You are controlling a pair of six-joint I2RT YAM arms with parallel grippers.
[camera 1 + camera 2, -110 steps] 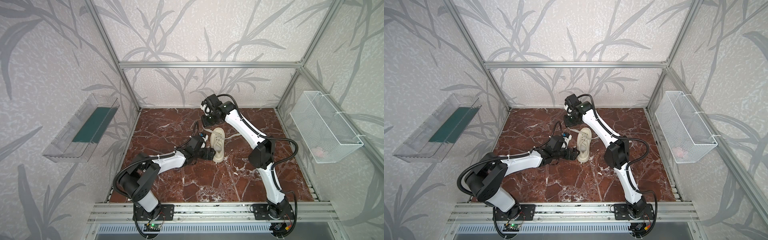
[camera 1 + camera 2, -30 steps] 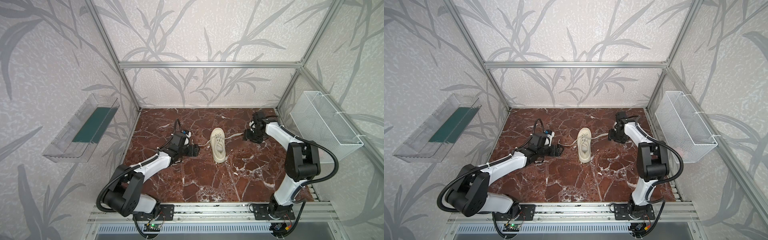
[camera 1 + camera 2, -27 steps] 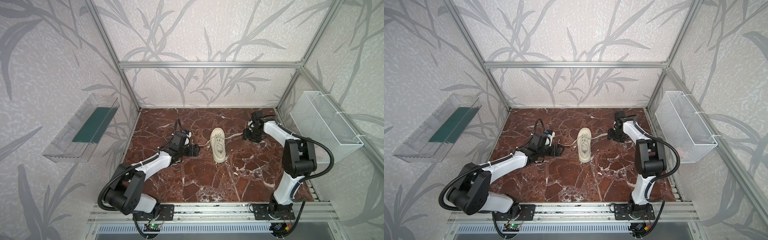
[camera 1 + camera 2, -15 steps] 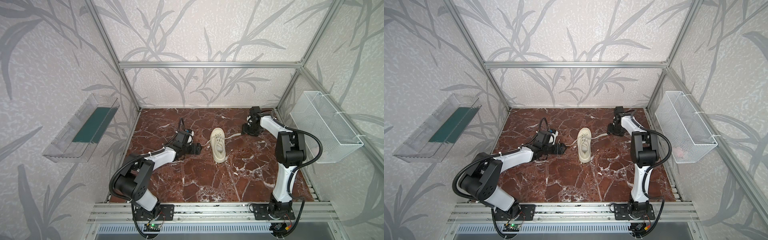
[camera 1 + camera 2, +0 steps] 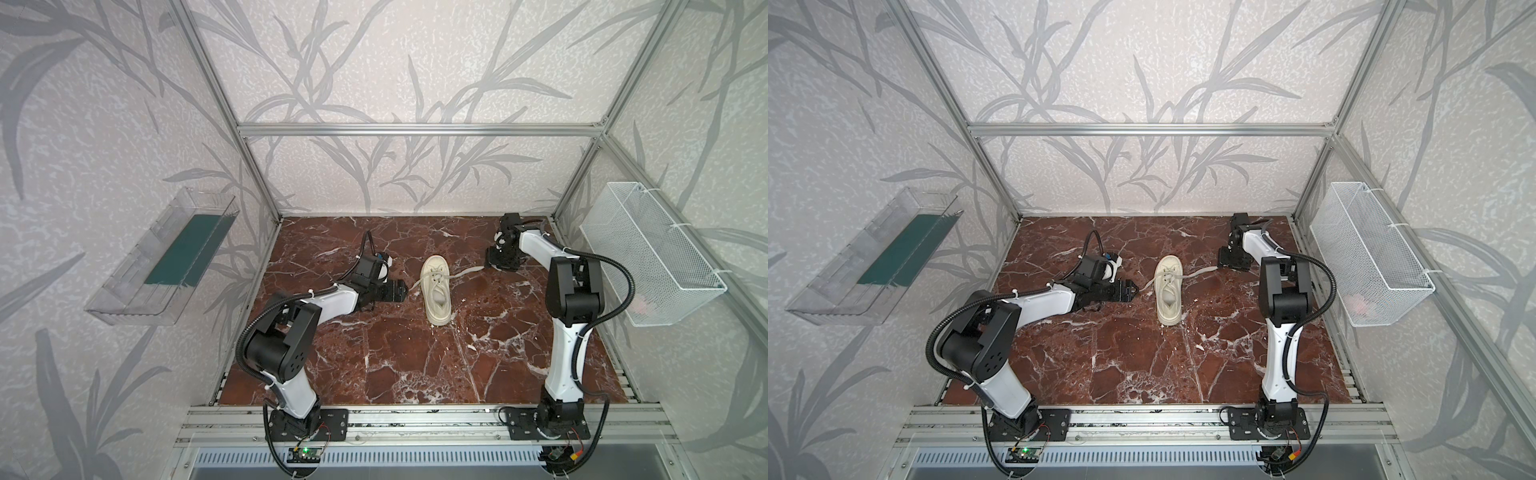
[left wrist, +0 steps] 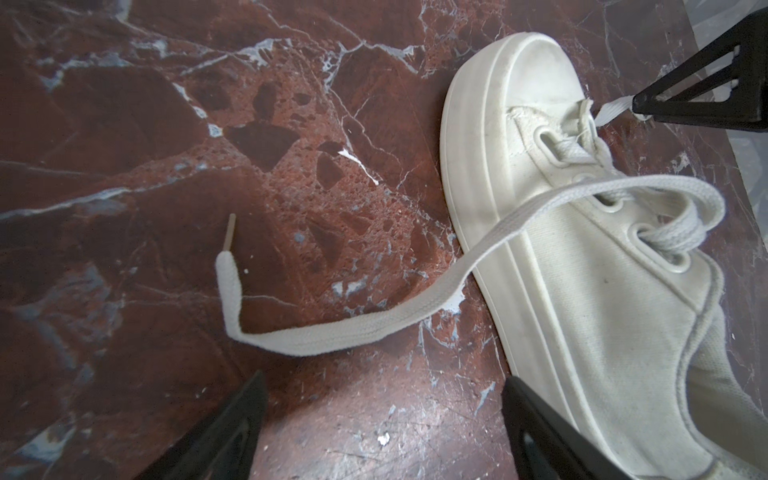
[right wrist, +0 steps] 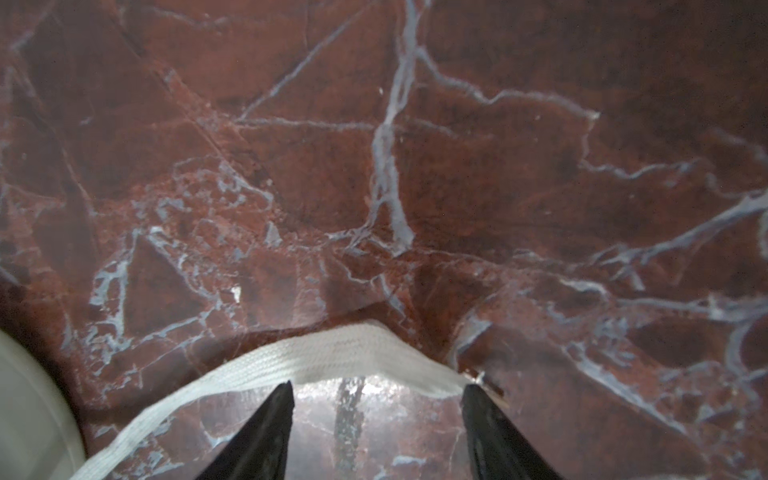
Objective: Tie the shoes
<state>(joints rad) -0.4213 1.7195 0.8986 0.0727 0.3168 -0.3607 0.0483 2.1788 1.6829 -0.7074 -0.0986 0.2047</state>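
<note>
Starting at the left gripper (image 6: 382,378): spread nearly to full width, clamped on nothing. Just ahead of its fingertips (image 6: 237,415), flat on the red marble tabletop (image 6: 124,124), the left lace (image 6: 374,328), curling out from the eyelets to a thin stiff tip.

Over at the right gripper (image 7: 376,388): parted about halfway, likewise empty, with the right lace (image 7: 332,357) draped on the marble just past the finger ends. Touching one of them or not: cannot tell.

Between the two, in both top views, the cream sneaker (image 5: 436,291) (image 5: 1169,289), upright on its thick sole, toe toward the back wall, one lace trailing out to each side. No knot, no crossing yet.

Judged as the very start: ends laid out, pickup pending. Next, probably: lower and close on each lace near its end, lift, then cross over the tongue without dragging the light shoe.
</note>
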